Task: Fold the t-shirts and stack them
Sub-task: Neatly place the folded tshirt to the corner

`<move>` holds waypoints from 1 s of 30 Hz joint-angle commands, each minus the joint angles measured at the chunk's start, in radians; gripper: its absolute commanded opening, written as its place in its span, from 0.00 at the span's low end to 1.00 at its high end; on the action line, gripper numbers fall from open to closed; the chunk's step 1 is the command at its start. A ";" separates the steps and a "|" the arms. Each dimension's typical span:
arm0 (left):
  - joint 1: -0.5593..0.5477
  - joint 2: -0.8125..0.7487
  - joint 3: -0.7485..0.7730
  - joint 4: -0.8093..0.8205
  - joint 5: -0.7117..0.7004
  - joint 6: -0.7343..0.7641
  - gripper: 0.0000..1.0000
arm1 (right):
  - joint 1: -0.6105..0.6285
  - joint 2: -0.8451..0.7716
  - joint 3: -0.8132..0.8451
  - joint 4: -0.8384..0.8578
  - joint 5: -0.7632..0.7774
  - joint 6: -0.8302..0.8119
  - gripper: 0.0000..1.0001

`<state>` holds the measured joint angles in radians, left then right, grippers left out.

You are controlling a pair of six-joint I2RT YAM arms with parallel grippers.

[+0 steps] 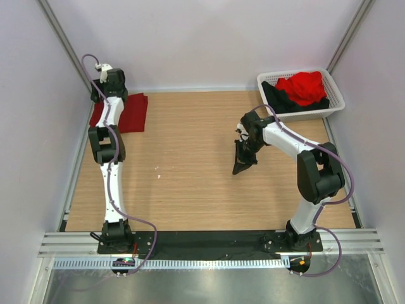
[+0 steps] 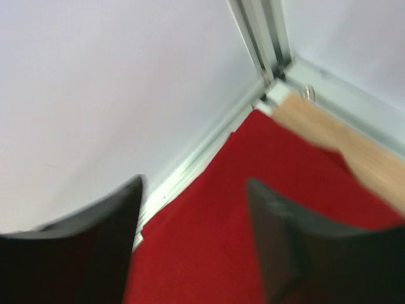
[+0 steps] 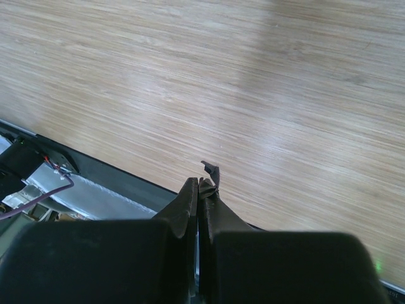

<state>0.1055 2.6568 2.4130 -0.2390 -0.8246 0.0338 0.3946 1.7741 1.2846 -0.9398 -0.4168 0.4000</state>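
Crimson t-shirt lies folded flat at upper left of bench. Left pincer is above it, fingers apart, gripping nothing. Right pincer hangs mid-frame over the bench, jaws pressed together; cannot tell if anything is pinched. Red t-shirt and black t-shirt sit bunched in basket, upper right.

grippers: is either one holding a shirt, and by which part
Neither holds anything. The left gripper stands open over the folded crimson t-shirt; the right gripper is shut on nothing, over the wooden table.
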 commanded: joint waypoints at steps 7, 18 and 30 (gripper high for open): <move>-0.039 -0.194 0.049 0.015 -0.122 -0.069 0.83 | -0.003 -0.085 0.027 -0.033 0.013 -0.003 0.01; -0.469 -0.864 -0.745 -0.289 0.201 -0.477 0.85 | -0.025 -0.534 -0.263 0.108 0.052 0.075 0.01; -0.816 -1.570 -1.540 -0.185 0.649 -0.851 0.89 | -0.039 -1.067 -0.748 0.540 0.076 0.370 0.25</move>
<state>-0.7094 1.2331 0.9928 -0.5186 -0.3283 -0.6716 0.3607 0.7696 0.5705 -0.6373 -0.3355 0.6880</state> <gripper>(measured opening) 0.891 0.203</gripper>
